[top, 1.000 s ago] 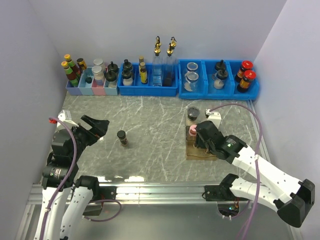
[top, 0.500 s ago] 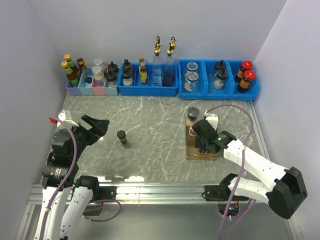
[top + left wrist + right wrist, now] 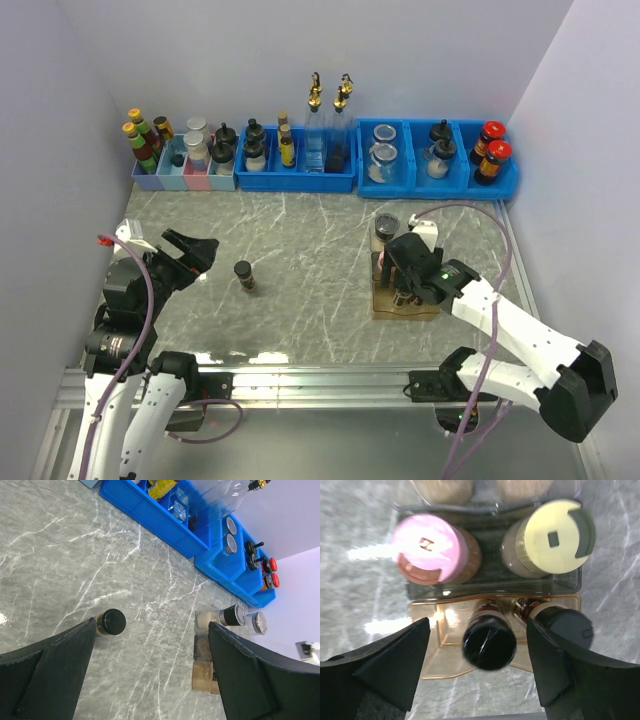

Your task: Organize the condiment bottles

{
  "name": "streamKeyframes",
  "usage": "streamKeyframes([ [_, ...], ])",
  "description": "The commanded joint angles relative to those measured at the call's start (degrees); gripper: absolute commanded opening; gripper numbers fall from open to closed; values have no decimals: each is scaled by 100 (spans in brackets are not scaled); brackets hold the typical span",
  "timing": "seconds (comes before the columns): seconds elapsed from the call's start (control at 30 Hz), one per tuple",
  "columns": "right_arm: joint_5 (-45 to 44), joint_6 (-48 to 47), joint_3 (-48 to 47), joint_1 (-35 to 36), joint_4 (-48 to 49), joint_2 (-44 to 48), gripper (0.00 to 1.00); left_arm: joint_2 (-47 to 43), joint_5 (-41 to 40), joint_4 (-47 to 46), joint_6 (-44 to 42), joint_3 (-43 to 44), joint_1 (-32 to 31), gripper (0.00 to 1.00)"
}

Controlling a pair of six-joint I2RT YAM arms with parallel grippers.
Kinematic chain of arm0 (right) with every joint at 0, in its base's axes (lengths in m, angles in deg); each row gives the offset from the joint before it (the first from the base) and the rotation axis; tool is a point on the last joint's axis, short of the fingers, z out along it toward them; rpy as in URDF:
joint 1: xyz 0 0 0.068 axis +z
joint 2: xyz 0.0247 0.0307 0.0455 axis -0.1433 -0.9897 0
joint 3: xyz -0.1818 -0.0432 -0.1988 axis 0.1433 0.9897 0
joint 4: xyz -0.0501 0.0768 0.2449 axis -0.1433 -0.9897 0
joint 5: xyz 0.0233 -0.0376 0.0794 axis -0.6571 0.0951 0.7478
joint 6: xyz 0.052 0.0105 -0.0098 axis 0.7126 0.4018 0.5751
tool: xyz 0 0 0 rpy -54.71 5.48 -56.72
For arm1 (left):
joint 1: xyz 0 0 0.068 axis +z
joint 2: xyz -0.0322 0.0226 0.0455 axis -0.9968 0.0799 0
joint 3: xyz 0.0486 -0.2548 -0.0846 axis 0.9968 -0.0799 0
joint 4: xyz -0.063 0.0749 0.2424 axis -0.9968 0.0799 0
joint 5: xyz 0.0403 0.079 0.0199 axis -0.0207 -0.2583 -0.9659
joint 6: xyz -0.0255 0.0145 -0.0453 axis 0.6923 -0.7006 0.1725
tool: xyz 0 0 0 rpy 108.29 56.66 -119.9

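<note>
In the right wrist view a black-lidded condiment bottle [image 3: 489,641] stands in the front row of the amber tray [image 3: 432,652]. My right gripper [image 3: 478,630] is open around it, with a gap on each side. A second black-lidded bottle [image 3: 567,625] stands beside it. Behind them are a pink-lidded bottle [image 3: 430,547] and a pale-yellow-lidded bottle [image 3: 552,532]. From above, the right gripper [image 3: 403,278] hangs over the tray [image 3: 385,308]. A wider bottle [image 3: 385,228] stands behind the tray. A lone black-lidded bottle [image 3: 244,275] stands on the table, close to my open, empty left gripper [image 3: 196,252].
Blue bins [image 3: 300,178] line the back wall, holding tall gold-spouted bottles [image 3: 315,105] and red-capped sauce bottles [image 3: 490,150]. Pastel bins [image 3: 185,178] with more bottles stand at the back left. Side walls close in the table on the left and right.
My right gripper has opened wider, around the black-lidded bottle in the tray's front row. The left arm and the lone bottle have not moved.
</note>
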Motion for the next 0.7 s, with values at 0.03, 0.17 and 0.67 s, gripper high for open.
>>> streamKeyframes([
  [0.03, 86, -241, -529, 114, -77, 386, 87, 23, 20, -189, 74, -13, -18, 99],
  [0.17, 772, -768, -836, 501, 396, 563, 88, 14, -24, -180, 100, -13, -18, 99],
  [0.67, 1774, -2105, -2682, 2506, 2864, -2723, 93, -197, -692, 364, 311, 242, -18, 99],
])
